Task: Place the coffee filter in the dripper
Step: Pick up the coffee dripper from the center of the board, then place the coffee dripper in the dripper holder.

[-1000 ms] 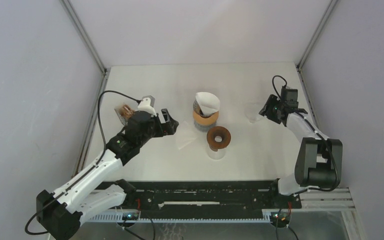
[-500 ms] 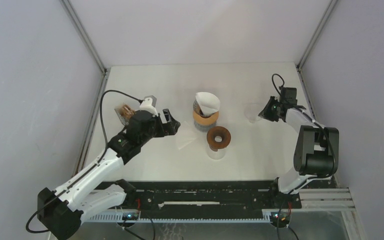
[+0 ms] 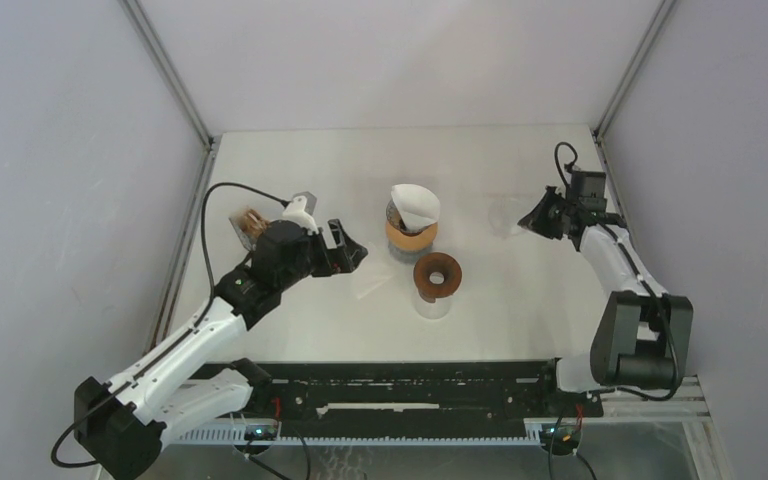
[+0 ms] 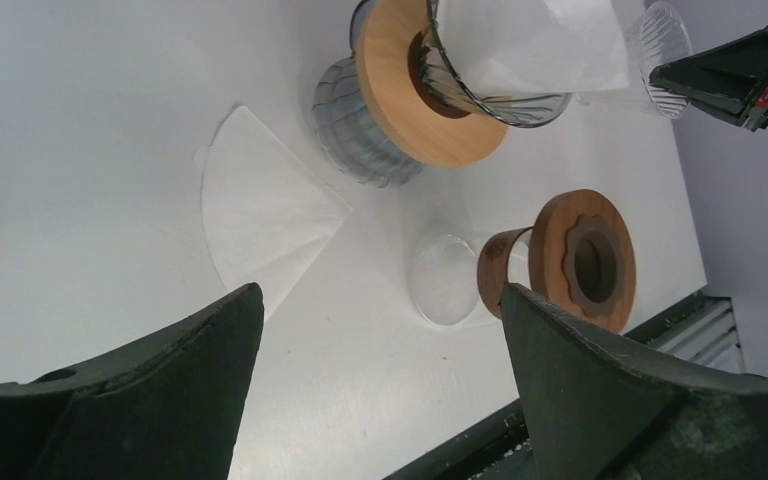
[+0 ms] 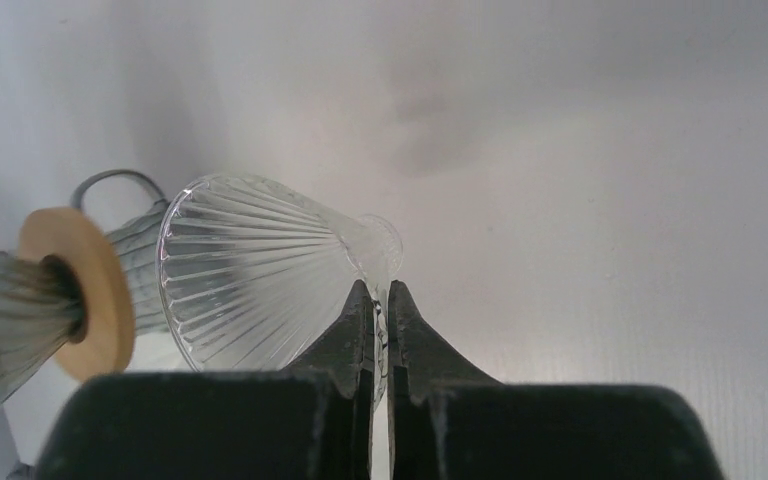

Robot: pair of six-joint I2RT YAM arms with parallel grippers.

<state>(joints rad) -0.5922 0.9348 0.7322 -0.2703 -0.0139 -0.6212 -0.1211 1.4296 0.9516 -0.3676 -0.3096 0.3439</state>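
A white coffee filter (image 4: 265,210) lies flat on the table, just ahead of my left gripper (image 4: 380,300), which hangs open above the table with nothing between its fingers. From the top view the filter (image 3: 372,283) is right of that gripper (image 3: 352,255). The clear ribbed glass dripper (image 5: 250,270) is upright at the right. My right gripper (image 5: 380,290) is shut on the thin glass at its wide rim. In the top view the dripper (image 3: 508,222) shows only faintly beside the right gripper (image 3: 532,220).
A glass carafe with a wooden collar (image 3: 412,235) holds a second dripper with a white filter (image 3: 415,205) in it at the table's middle. A glass stand with a dark wooden ring (image 3: 437,275) sits in front of it. A small brown object (image 3: 250,222) lies at the left edge.
The right gripper has closed from open onto the glass dripper and its wrist has shifted slightly back and right. The left arm has barely moved.
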